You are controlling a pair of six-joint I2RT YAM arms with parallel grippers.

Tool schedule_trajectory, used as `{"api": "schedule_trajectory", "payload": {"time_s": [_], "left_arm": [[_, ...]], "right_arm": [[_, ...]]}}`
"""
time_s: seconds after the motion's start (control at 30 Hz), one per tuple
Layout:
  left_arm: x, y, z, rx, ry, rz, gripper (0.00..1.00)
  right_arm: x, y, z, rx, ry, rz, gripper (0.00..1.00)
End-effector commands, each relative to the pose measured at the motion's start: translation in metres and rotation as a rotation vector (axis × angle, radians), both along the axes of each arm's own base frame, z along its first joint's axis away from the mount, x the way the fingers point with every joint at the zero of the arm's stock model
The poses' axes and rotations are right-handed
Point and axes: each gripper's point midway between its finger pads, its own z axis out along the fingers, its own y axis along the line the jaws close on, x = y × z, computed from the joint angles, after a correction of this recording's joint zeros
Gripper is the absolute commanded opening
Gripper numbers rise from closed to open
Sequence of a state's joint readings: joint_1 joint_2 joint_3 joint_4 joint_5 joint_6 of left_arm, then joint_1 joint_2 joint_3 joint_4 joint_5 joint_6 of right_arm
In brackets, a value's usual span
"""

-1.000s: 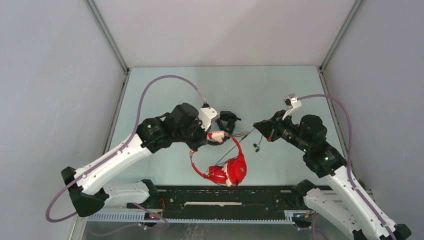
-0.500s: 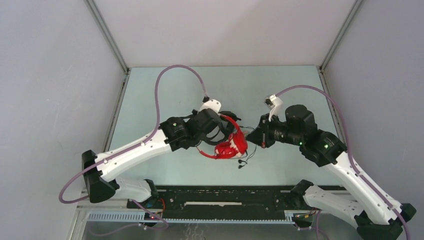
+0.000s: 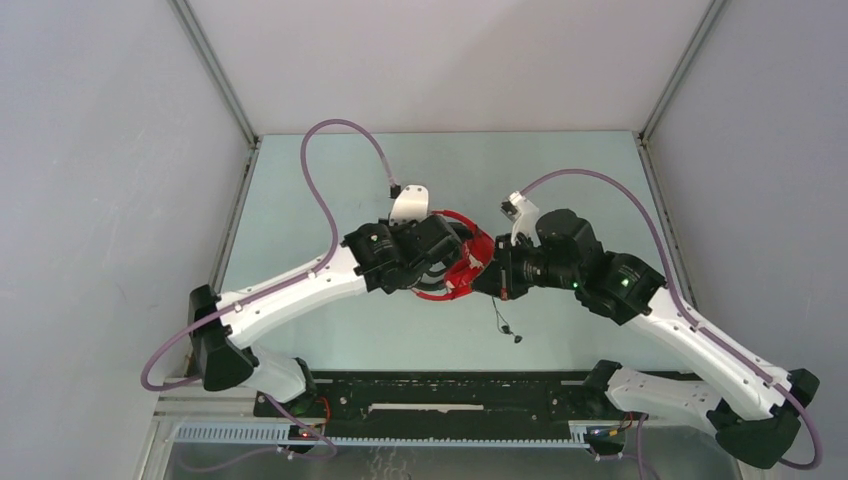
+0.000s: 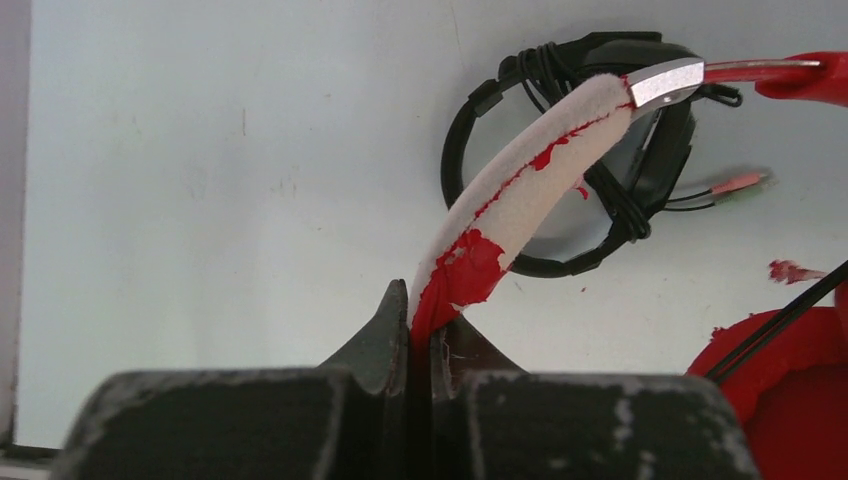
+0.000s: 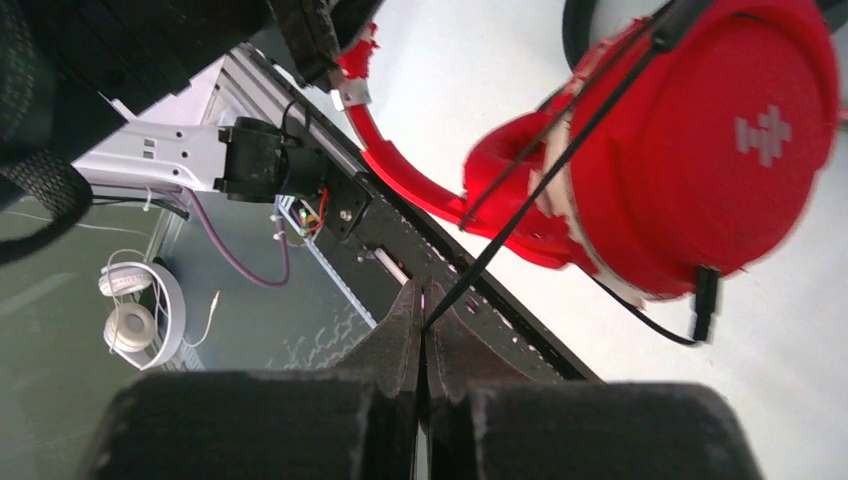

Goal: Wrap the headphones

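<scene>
The red headphones hang in the air between my two arms at the table's middle. My left gripper is shut on the worn red and white headband. My right gripper is shut on the thin dark cable, which runs up across a red earcup. The cable's loose end dangles down toward the table, ending in two small black tips. In the top view the left gripper and right gripper are close together on either side of the headphones.
Black headphones with their cable wound round them lie on the table beyond the left gripper. A black rail runs along the near edge. White headphones lie below the table level in the right wrist view.
The left arm has moved away from the near edge and the right arm inward and toward it, keeping the red headphones off the table. The right gripper has closed in on the earcups, and the cable's loose end now hangs lower.
</scene>
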State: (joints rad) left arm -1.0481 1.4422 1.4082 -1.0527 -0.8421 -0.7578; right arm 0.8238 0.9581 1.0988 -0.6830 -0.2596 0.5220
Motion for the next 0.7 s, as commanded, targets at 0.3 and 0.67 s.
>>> {"api": "schedule_trajectory", "payload": {"time_s": [0.3,0.67], "left_arm": [[0.033,-0.037,0.049,-0.405,-0.051,0.170,0.00],[0.036,-0.026,0.063,-0.474,-0.034,0.165,0.00]], "right_arm": [[-0.010,0.041,0.013,0.052,0.015,0.033,0.00],[-0.017,0.034,-0.001,0.061,0.021,0.040,0.51]]}}
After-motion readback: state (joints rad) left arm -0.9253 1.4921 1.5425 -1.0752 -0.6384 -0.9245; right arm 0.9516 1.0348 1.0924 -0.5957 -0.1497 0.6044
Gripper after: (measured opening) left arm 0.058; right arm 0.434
